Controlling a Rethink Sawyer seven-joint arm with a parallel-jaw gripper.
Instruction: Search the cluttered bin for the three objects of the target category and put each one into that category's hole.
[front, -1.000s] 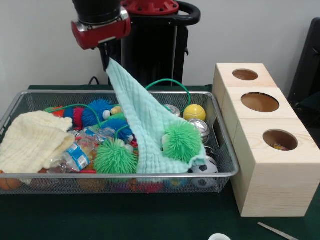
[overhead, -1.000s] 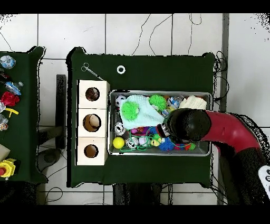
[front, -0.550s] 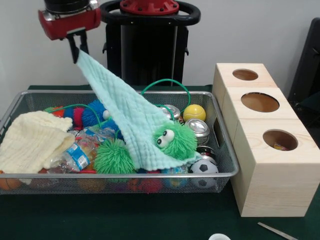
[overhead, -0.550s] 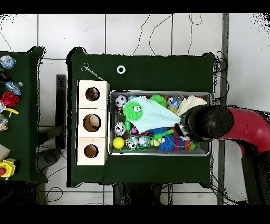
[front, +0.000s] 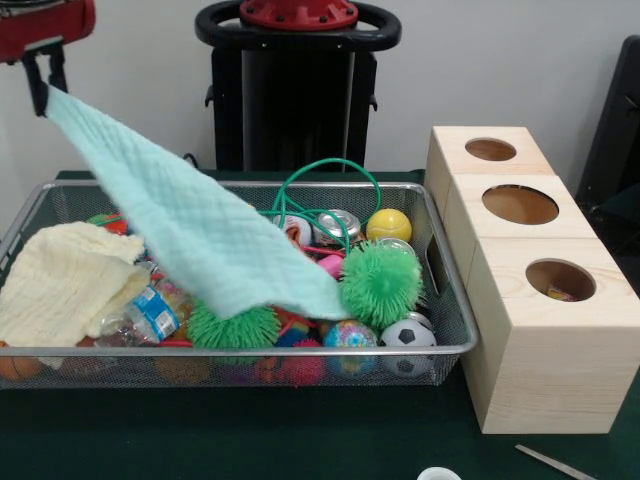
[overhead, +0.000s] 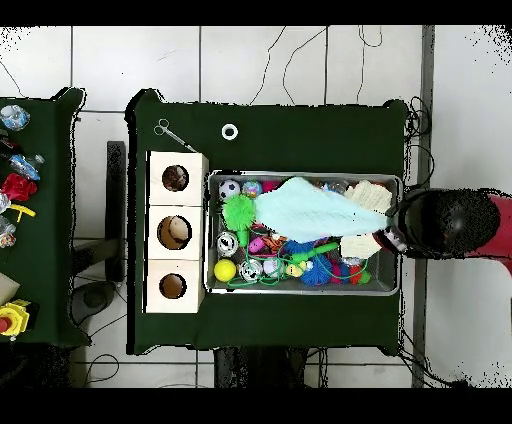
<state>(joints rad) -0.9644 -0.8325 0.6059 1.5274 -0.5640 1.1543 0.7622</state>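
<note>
My gripper (front: 47, 88) is at the top left of the front view, above the bin's left end, shut on a corner of a mint-green cloth (front: 205, 235). The cloth hangs taut and slopes down to the middle of the wire bin (front: 250, 350). In the overhead view the gripper (overhead: 386, 237) is at the bin's right end, with the cloth (overhead: 320, 208) stretched across the toys. Uncovered in the bin are a green spiky ball (front: 380, 283), a soccer ball (front: 405, 335), a yellow ball (front: 388, 225), a multicoloured ball (front: 350, 338) and cans (front: 340, 224).
A wooden box (front: 540, 330) with three round holes (front: 520, 204) stands to the right of the bin. A cream cloth (front: 60, 285) and a plastic bottle (front: 150, 312) fill the bin's left end. Green cord (front: 330, 165) loops above the toys. Scissors (overhead: 170, 132) and a white ring (overhead: 229, 131) lie on the table.
The gripper has moved left in the front view, pulling the cloth with it. The green spiky ball has rolled off the cloth, and more balls and cans now show.
</note>
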